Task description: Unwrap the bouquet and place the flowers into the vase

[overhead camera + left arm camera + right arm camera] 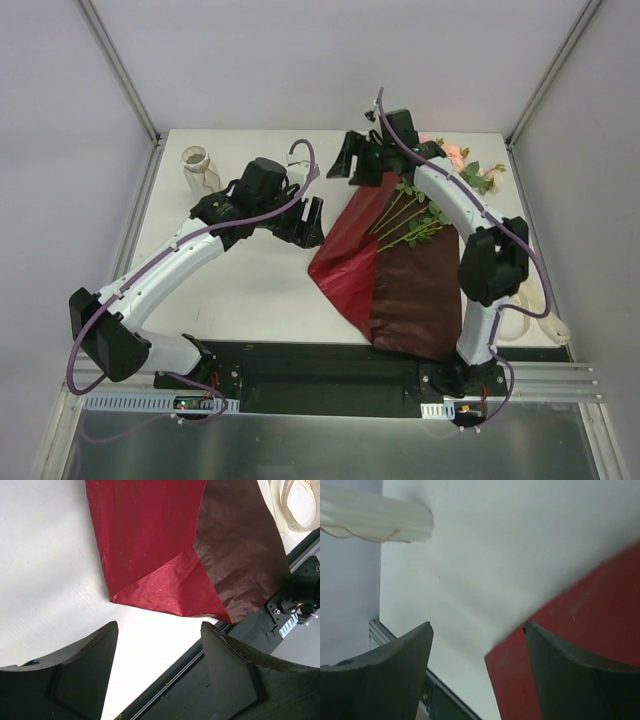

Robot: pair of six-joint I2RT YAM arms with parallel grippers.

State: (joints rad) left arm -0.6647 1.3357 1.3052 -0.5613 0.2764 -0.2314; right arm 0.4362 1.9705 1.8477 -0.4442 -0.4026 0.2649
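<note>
Both pincers gape empty. We'd close the right gripper (350, 160) low on the green stems of the pink and cream roses (408, 222) beside it on dark red paper (400, 295); the clear glass vase (197, 168) stands beyond the left gripper (305, 222).

Wrapping paper (150, 545): thin, crinkled, with a faint sheen. Table (45, 580): smooth, matt white. Vase (197, 166): clear glossy glass.
</note>
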